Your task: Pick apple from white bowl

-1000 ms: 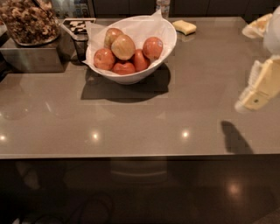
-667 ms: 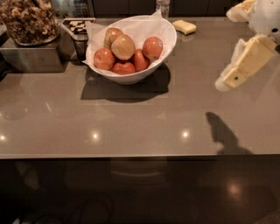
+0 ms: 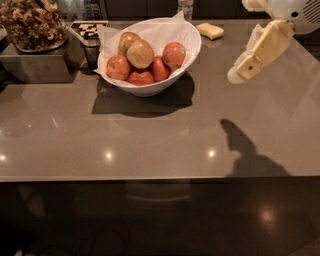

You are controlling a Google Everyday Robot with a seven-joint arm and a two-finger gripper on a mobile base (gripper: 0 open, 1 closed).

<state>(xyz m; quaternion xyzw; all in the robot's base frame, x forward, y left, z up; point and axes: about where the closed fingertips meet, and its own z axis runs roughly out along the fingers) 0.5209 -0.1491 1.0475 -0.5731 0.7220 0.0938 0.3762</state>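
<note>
The white bowl (image 3: 172, 77) stands at the back of the brown table, lined with crinkled white paper and holding several apples. The apple (image 3: 139, 53), pale yellowish-tan, lies on top of the pile near the middle, with redder apples around it. The gripper (image 3: 239, 73) hangs in the air at the upper right, to the right of the bowl and apart from it, its pale yellow fingers pointing down and left. Its shadow falls on the table below it.
A metal container (image 3: 35, 62) with a jar of nuts (image 3: 31, 26) stands at the back left. A yellow sponge (image 3: 210, 31) and a bottle (image 3: 185, 8) sit behind the bowl. The table's front edge (image 3: 150, 177) runs across the middle.
The gripper has moved left and upward from the right edge toward the bowl. Its shadow has shifted left across the table. The bowl and apples have not moved.
</note>
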